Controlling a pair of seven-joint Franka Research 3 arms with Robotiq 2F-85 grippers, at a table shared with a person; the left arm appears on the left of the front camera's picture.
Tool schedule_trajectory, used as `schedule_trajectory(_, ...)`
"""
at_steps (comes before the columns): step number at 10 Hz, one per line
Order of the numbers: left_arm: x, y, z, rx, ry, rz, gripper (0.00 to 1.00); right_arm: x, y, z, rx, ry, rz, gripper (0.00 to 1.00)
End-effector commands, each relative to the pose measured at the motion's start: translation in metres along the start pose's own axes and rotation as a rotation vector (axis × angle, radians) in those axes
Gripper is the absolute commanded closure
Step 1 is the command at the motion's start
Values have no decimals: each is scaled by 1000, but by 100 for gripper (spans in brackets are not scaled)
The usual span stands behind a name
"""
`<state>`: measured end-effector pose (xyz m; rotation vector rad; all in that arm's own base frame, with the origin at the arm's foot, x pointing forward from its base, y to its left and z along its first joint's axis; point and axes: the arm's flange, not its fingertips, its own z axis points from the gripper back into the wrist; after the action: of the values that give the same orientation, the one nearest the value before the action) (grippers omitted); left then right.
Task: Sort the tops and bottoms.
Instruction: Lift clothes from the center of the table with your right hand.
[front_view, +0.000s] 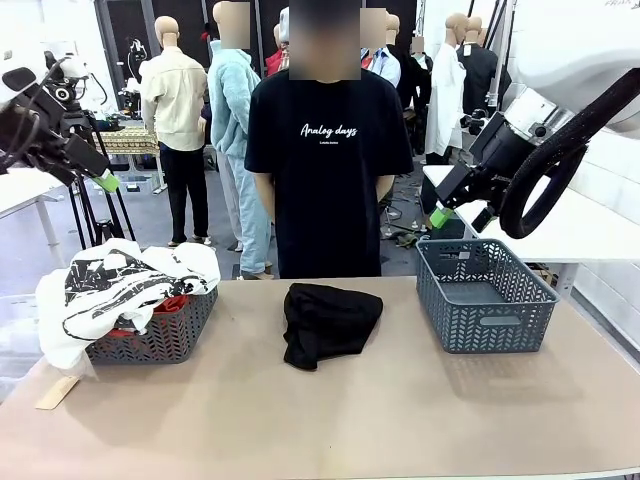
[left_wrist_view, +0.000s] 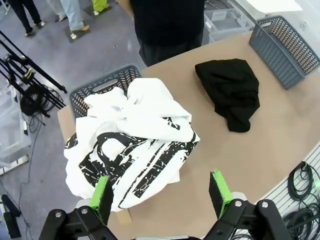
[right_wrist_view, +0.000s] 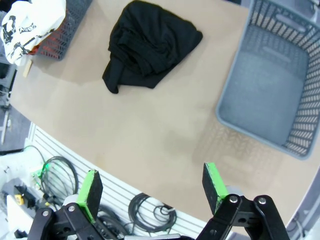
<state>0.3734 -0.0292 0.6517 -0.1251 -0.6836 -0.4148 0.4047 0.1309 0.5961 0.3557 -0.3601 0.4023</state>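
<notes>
A white top with bold black print (front_view: 120, 280) is heaped over the left grey basket (front_view: 160, 335), spilling past its near-left rim; an orange-red top (front_view: 172, 302) peeks out beneath it. The same white top (left_wrist_view: 132, 145) lies below my left gripper (left_wrist_view: 162, 196), which hovers high and open. Black bottoms (front_view: 325, 322) lie crumpled at the table's middle; from the wrists I see the bottoms (left_wrist_view: 231, 92) (right_wrist_view: 147, 45) too. My right gripper (right_wrist_view: 152, 187) is open, raised above the table's near edge. In the front view the left gripper (front_view: 108, 182) and right gripper (front_view: 440, 217) hang above the baskets.
An empty grey basket (front_view: 482, 292) stands at the table's right. A person in a black T-shirt (front_view: 328, 160) stands behind the far edge. A small wooden tag (front_view: 57, 392) lies near the left front. Cables (right_wrist_view: 150, 212) hang below the near edge.
</notes>
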Motion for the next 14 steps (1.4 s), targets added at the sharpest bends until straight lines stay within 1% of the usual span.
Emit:
schedule_trajectory(1, -1, 2, 0, 13, -9, 6, 0, 26, 15, -3, -32, -102, 146, 0)
schedule_trajectory(2, -1, 2, 0, 13, -9, 6, 0, 61, 19, -16, -6, -88, 238, 0)
schedule_trajectory(3, -1, 2, 0, 13, -9, 6, 0, 100, 28, -34, 42, -24, 338, 0)
schedule_trajectory(5, -1, 2, 0, 13, -9, 6, 0, 172, 48, -91, 27, 112, 498, 0)
schedule_trajectory(6, -1, 2, 0, 13, -9, 6, 0, 198, 60, -126, 26, 185, 565, 0)
schedule_trajectory(7, -1, 2, 0, 13, -9, 6, 0, 213, 65, -152, 21, 248, 597, 0)
schedule_trajectory(8, -1, 2, 0, 13, -9, 6, 0, 221, 67, -176, 33, 313, 606, 0)
schedule_trajectory(9, -1, 2, 0, 13, -9, 6, 0, 218, 62, -200, 45, 407, 567, 0)
schedule_trajectory(10, -1, 2, 0, 13, -9, 6, 0, 190, 62, -182, 54, 241, 570, 0)
schedule_trajectory(12, -1, 2, 0, 13, -9, 6, 0, 190, 62, -182, 54, 241, 570, 0)
schedule_trajectory(13, -1, 2, 0, 13, -9, 6, 0, 201, 60, -199, 57, 300, 581, 0)
schedule_trajectory(14, -1, 2, 0, 13, -9, 6, 0, 190, 59, -210, 42, 260, 619, 0)
